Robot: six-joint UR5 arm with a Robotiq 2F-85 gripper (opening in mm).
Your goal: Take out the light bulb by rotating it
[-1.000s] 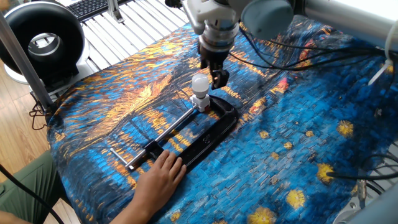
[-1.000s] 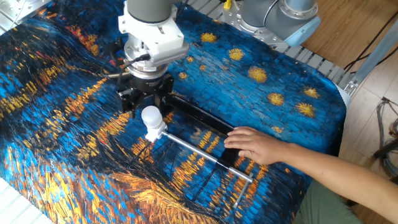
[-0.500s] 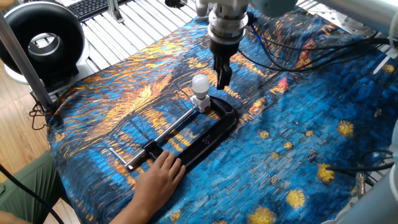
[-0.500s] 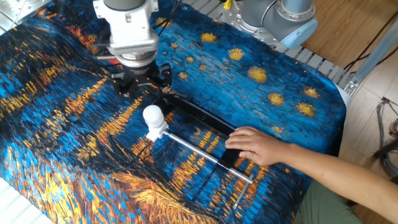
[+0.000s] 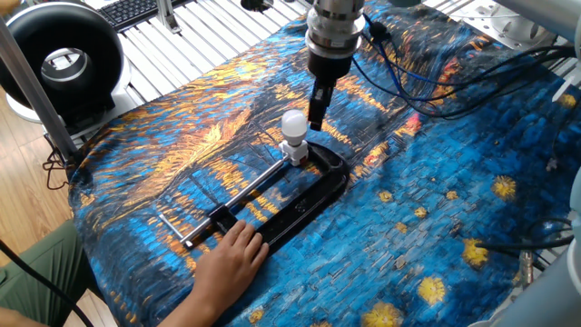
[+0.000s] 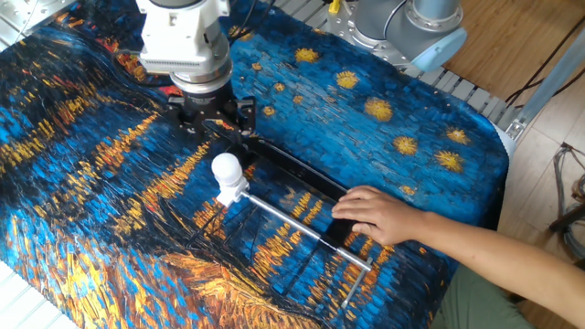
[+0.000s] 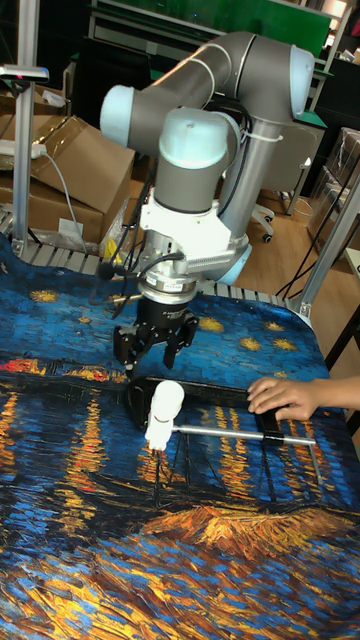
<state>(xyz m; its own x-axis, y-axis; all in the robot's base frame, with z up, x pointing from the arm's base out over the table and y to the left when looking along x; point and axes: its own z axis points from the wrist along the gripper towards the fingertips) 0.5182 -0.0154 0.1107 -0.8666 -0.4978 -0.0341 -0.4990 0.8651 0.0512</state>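
Note:
The light bulb (image 5: 292,122) (image 6: 226,167) (image 7: 167,398) is a small white globe standing upright in a white socket (image 5: 296,151) at the end of a black bar clamp (image 5: 304,195) on the painted cloth. My gripper (image 5: 315,116) (image 6: 213,118) (image 7: 152,349) hangs open just above and behind the bulb, apart from it. Nothing is between its fingers (image 6: 245,113). A person's hand (image 5: 232,260) (image 6: 375,213) (image 7: 286,396) rests on the clamp's far end.
The clamp's silver rod (image 6: 302,228) runs from the socket toward the hand. A black round fan (image 5: 64,56) and a keyboard (image 5: 136,9) sit beyond the cloth's edge. Cables (image 5: 436,84) trail from the arm. Cardboard boxes (image 7: 70,165) stand behind the table.
My gripper has shifted a little and turned about its axis. The bulb, clamp and hand stay where they were.

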